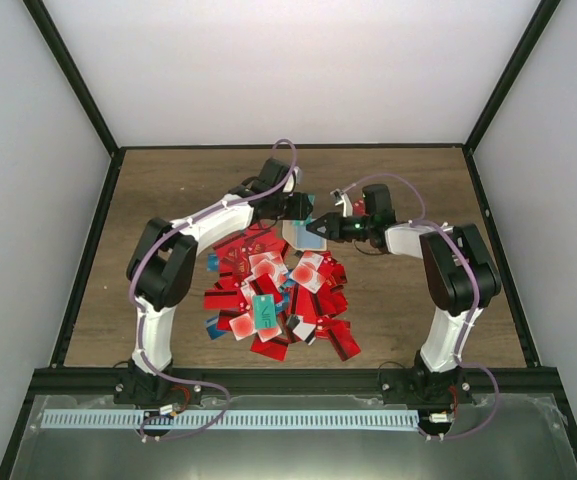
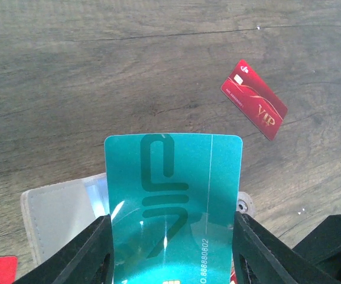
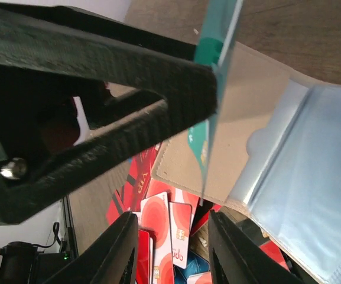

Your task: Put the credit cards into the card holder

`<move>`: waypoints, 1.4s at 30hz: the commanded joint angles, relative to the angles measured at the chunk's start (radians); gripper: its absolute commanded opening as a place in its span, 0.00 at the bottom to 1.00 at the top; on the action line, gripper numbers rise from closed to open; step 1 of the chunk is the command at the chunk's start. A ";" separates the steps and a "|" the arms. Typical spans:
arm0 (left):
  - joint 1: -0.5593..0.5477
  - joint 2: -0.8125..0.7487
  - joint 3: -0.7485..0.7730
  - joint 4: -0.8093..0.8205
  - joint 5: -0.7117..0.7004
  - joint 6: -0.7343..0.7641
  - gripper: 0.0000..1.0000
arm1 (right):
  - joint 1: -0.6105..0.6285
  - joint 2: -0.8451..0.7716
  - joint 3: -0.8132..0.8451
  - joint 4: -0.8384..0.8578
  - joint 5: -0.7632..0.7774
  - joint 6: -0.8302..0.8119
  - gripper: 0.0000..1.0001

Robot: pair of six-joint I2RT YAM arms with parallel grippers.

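My left gripper point(image 2: 171, 223) is shut on a teal card point(image 2: 173, 189), held upright by its side edges over the card holder point(image 2: 58, 216). The holder is a tan sleeve lying open, with clear plastic pockets point(image 3: 312, 160). In the right wrist view the teal card point(image 3: 217, 41) shows edge-on above the holder's tan flap point(image 3: 259, 100). My right gripper point(image 3: 171, 222) is open, its tips in the air above the holder, close to the teal card. In the top view both grippers point(image 1: 305, 207) point(image 1: 320, 228) meet at the holder point(image 1: 295, 235), behind the pile of credit cards point(image 1: 273, 295).
A single red VIP card point(image 2: 254, 99) lies on the wooden table beyond the holder. The pile of red, white and teal cards spreads between the two arms. Black frame rails point(image 1: 88, 250) border the table on each side.
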State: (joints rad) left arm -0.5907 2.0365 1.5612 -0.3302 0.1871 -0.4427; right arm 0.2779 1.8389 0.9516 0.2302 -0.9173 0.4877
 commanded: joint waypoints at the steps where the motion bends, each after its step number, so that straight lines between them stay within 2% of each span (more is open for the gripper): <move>1: 0.006 0.011 -0.004 0.026 0.033 -0.004 0.47 | -0.003 0.016 0.033 0.070 -0.049 0.022 0.35; 20: 0.006 -0.005 -0.004 0.035 0.071 -0.017 0.47 | -0.001 0.086 0.110 0.064 -0.005 0.030 0.31; 31: 0.008 -0.017 -0.027 0.056 0.089 -0.025 0.48 | 0.008 0.122 0.133 0.072 -0.002 0.045 0.03; 34: 0.011 -0.029 -0.048 0.071 0.085 -0.027 0.54 | 0.008 0.117 0.130 0.065 -0.002 0.040 0.01; 38: 0.035 -0.070 -0.102 0.108 0.057 -0.021 0.72 | 0.009 0.097 0.115 0.067 -0.005 0.042 0.01; 42: 0.052 -0.132 -0.153 0.148 0.007 0.001 0.99 | 0.006 0.074 0.098 0.080 -0.026 0.045 0.01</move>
State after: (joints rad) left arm -0.5598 1.9926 1.4418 -0.2497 0.2375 -0.4671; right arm 0.2829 1.9530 1.0466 0.2794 -0.9184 0.5373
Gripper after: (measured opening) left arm 0.905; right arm 0.022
